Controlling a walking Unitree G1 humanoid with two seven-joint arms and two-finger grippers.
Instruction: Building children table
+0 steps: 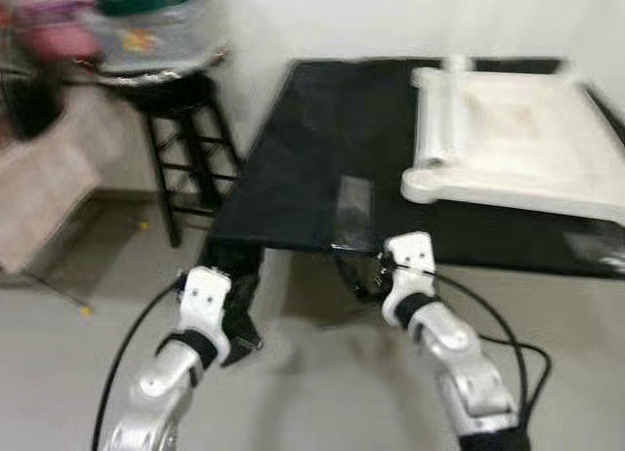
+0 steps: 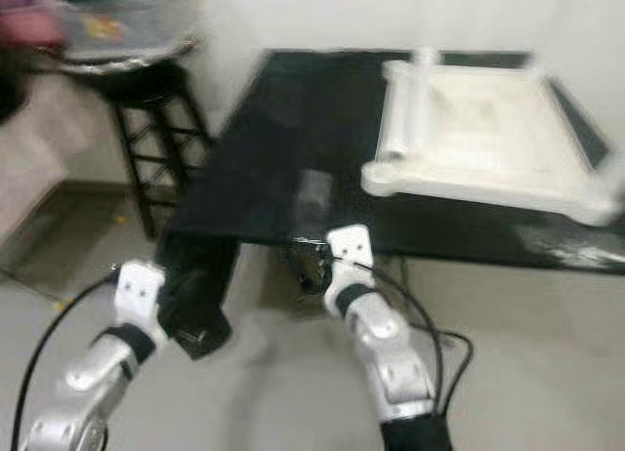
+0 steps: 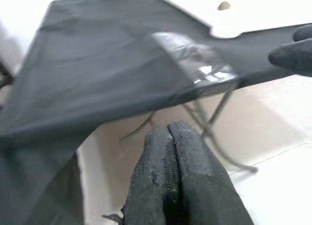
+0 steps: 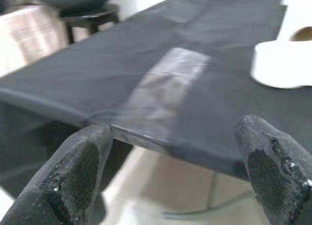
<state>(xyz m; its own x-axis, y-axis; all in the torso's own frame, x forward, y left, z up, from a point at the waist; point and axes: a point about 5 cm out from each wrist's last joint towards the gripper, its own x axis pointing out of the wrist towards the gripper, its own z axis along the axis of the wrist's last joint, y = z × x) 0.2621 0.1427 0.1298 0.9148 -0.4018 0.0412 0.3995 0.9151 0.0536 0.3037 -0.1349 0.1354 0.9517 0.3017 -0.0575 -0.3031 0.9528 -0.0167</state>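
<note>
**Robot nears a work table holding an upside-down children's table top**

While the head camera is blurred, probably because the robot is moving, the left eye view shows a black-covered work table [image 1: 293, 178] straight ahead. On its far right part lies the white children's table top [image 1: 508, 143], flat and apparently upside down, rim upward, with a round socket at its near left corner. That position would leave the leg sockets open for fitting, and a loose white leg can be made out along the top's left side. Both silver arms reach forward below the table's near edge. The left gripper [image 1: 239, 324] hangs low by the cloth's draped corner, and the right gripper [image 1: 376, 275] sits just under the edge near a shiny tape patch [image 1: 352, 202]. A dark stool [image 1: 186, 148] carrying a clear tub stands well to the left.

The right eye view repeats this scene from slightly to the side, with the white top well apart from both grippers, so nothing is being handled yet.

From the left wrist view, the left gripper's two black fingers [image 3: 192, 171] are pressed together with nothing between them, pointing up at the table's near edge. A dark fingertip of the other gripper shows at the side.

From the right wrist view, the right gripper's fingers [image 4: 73, 176] are spread wide and empty, aimed at the taped edge, with a white corner of the top beyond. This looks like an approach before any grasp.
</note>
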